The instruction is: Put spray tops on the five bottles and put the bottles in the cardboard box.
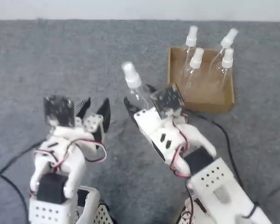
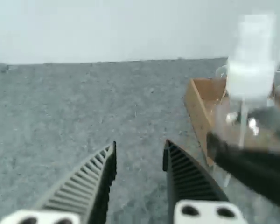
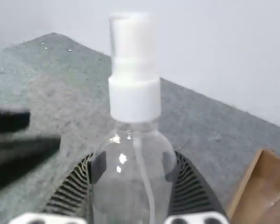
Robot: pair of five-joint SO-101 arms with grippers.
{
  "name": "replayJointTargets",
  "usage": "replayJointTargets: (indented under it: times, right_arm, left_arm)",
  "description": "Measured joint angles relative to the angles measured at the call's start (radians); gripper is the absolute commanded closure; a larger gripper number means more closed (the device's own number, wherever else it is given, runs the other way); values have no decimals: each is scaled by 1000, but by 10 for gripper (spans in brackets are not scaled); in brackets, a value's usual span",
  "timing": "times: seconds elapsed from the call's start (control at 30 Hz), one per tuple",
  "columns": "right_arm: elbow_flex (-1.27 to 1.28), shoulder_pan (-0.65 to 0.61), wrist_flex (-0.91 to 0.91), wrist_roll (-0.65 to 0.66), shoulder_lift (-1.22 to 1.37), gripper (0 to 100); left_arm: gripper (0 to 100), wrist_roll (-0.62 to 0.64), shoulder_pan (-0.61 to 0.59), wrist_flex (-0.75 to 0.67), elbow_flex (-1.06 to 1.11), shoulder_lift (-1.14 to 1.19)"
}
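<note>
My right gripper [image 1: 139, 103] is shut on a clear bottle [image 1: 136, 95] with a white spray top [image 1: 131, 74], held upright just left of the cardboard box [image 1: 206, 103]. In the right wrist view the bottle [image 3: 130, 177] stands between the black fingers [image 3: 189, 186], its spray top [image 3: 133, 70] on. Several capped bottles [image 1: 190, 70] stand in the box. My left gripper [image 1: 96, 111] is open with nothing in it, left of the held bottle. In the left wrist view its fingers [image 2: 100, 179] are spread, with the held bottle's top [image 2: 252, 60] and the box [image 2: 200, 112] beyond.
The table is covered in grey carpet [image 1: 60, 60]. Cables [image 1: 224, 135] trail from the right arm near the box's front. The left arm's base [image 1: 60, 200] sits at the near edge.
</note>
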Motion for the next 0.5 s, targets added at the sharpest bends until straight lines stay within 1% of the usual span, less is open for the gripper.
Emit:
replayJointTargets:
  times: [0.07,0.13,0.2,0.3,0.5]
  right_arm:
    - [-92,0,37,0,91,993]
    - [-187,0,83,-25,187,993]
    - [-285,0,138,-54,285,993]
    - [-410,2,215,-80,407,993]
    - [-548,-58,365,-86,448,993]
  left_arm:
    - [746,0,28,-17,89,-87]
    - [713,-2,60,-21,157,-170]
    - [711,-25,103,-21,210,-230]
    - [710,-34,129,-21,259,-285]
    - [710,-37,137,-21,279,-302]
